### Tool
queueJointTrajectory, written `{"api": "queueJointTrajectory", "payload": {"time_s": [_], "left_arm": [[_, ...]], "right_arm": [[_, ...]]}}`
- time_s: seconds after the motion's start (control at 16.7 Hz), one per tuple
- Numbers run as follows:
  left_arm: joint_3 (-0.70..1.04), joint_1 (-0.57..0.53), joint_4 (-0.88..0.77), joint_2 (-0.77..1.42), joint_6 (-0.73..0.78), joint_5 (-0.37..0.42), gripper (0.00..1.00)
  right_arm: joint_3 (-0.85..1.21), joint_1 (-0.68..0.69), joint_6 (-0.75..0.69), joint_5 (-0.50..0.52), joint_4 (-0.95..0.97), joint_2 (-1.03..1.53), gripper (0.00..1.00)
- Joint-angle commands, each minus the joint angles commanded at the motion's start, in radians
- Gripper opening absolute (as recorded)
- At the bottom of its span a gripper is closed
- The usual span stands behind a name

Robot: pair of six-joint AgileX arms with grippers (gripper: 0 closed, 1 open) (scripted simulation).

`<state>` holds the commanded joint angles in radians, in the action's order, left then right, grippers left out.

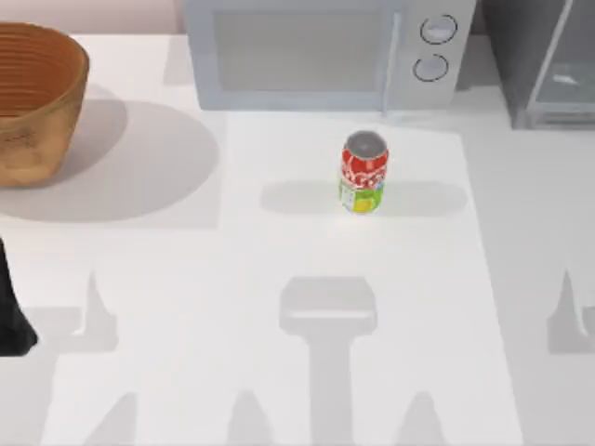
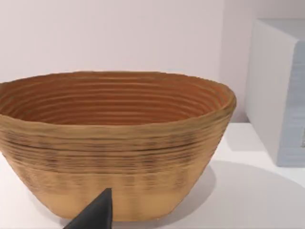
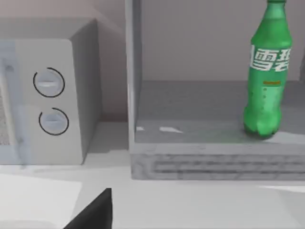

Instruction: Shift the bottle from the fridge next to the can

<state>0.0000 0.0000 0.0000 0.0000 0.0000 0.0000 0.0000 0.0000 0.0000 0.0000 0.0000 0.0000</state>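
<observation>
The red can point(image 1: 362, 174) stands upright near the middle of the table, in front of the microwave. The grey fridge point(image 1: 548, 65) sits at the back right corner. In the right wrist view the green bottle point(image 3: 267, 81) stands upright on the fridge's point(image 3: 190, 114) inner floor, toward one side. A dark tip of my right gripper point(image 3: 95, 212) shows low in that view, well short of the fridge. My left arm point(image 1: 11, 316) is parked at the table's left edge, and its gripper tip point(image 2: 95, 214) faces the basket.
A light grey microwave point(image 1: 316, 51) with two round knobs stands at the back centre, just left of the fridge. A woven basket point(image 1: 33, 102) sits at the back left. Open table surface lies around the can on both sides.
</observation>
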Motion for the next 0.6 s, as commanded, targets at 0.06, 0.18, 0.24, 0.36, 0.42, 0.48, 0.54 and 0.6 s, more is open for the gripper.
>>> {"api": "queueJointTrajectory", "payload": {"time_s": [0.06, 0.18, 0.24, 0.36, 0.42, 0.48, 0.54, 0.6], "left_arm": [[0.000, 0.000, 0.000, 0.000, 0.000, 0.000, 1.00], [0.000, 0.000, 0.000, 0.000, 0.000, 0.000, 1.00], [0.000, 0.000, 0.000, 0.000, 0.000, 0.000, 1.00], [0.000, 0.000, 0.000, 0.000, 0.000, 0.000, 1.00], [0.000, 0.000, 0.000, 0.000, 0.000, 0.000, 1.00], [0.000, 0.000, 0.000, 0.000, 0.000, 0.000, 1.00], [0.000, 0.000, 0.000, 0.000, 0.000, 0.000, 1.00], [0.000, 0.000, 0.000, 0.000, 0.000, 0.000, 1.00]], "right_arm": [[0.000, 0.000, 0.000, 0.000, 0.000, 0.000, 1.00], [0.010, -0.003, 0.000, 0.000, 0.010, 0.010, 1.00], [0.030, -0.008, -0.001, 0.000, 0.030, 0.031, 1.00], [0.093, -0.023, -0.002, -0.001, 0.103, 0.104, 1.00], [0.133, -0.031, -0.002, -0.003, 0.155, 0.156, 1.00], [0.178, -0.041, -0.002, -0.005, 0.214, 0.220, 1.00], [0.226, -0.051, -0.002, -0.009, 0.278, 0.293, 1.00], [0.275, -0.062, -0.002, -0.014, 0.347, 0.377, 1.00]]}}
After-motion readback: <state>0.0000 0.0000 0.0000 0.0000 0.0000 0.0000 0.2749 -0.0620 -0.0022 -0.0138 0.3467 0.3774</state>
